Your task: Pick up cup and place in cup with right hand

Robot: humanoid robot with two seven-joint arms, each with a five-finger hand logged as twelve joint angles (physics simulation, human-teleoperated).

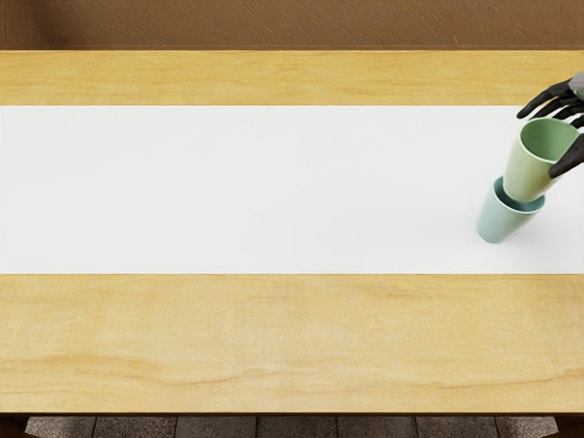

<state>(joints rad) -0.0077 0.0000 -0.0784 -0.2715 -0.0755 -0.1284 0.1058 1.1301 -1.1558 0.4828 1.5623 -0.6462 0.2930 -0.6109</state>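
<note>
While most of the tiled floor (297,427) is cut off at six o'clock, a dark strip of it shows below the near edge of the one wooden table (274,342). Farther in, one white runner (255,192) crosses the tabletop from nine to three o'clock, both ends beyond the view.

Two cups are in sight, near three o'clock on the runner. The blue cup (500,225) stands upright, its mouth partly covered by the green cup (525,167), which is up above it, a little toward one o'clock. The green cup's base overlaps the blue mouth; how deep it reaches, or whether the two touch, is hard to make out.

One hand shows, the right hand (554,141), coming in from three o'clock with its palm largely cut off. It is clamped on the green cup, neither wide apart nor fully together: the thumb lies against the cup's four o'clock side, and the long dark fingers reach past the rim toward ten o'clock, partly hidden, so their contact and exact number cannot be told.

Beyond lie the table's far wooden strip and, at twelve o'clock, a brown textured wall (301,23).
</note>
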